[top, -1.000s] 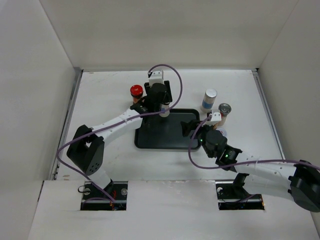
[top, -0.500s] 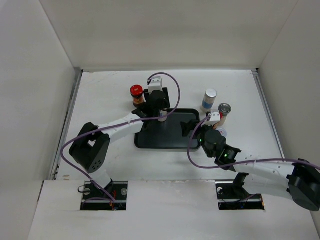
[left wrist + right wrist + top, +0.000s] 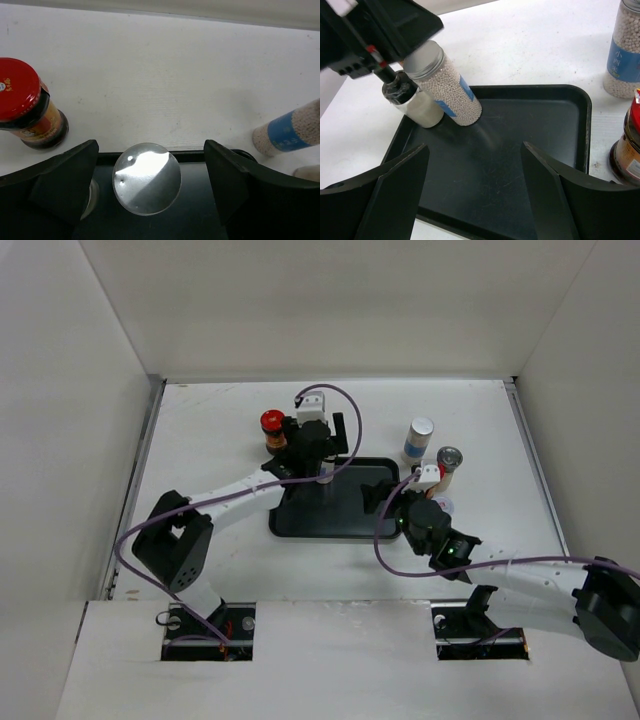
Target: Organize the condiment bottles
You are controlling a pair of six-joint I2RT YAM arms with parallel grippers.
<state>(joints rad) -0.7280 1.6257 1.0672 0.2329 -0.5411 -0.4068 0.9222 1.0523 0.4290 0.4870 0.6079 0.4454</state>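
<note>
While the silver-lidded shaker [image 3: 147, 178] stands on the black tray [image 3: 530, 150] at the bottom middle of the left wrist view, the left end effector [image 3: 150, 147] straddles it, open and clear of the lid. Just beside it, at the tray's upper left in the right wrist view, stands a black-capped bottle [image 3: 417, 107]. The right end effector [image 3: 475, 147] hovers open and empty over the tray, with a blue-labelled bottle [image 3: 626, 50] at upper right and a red-lidded jar [image 3: 627, 145] at the right edge, both on the tabletop [image 3: 535, 45].
</note>
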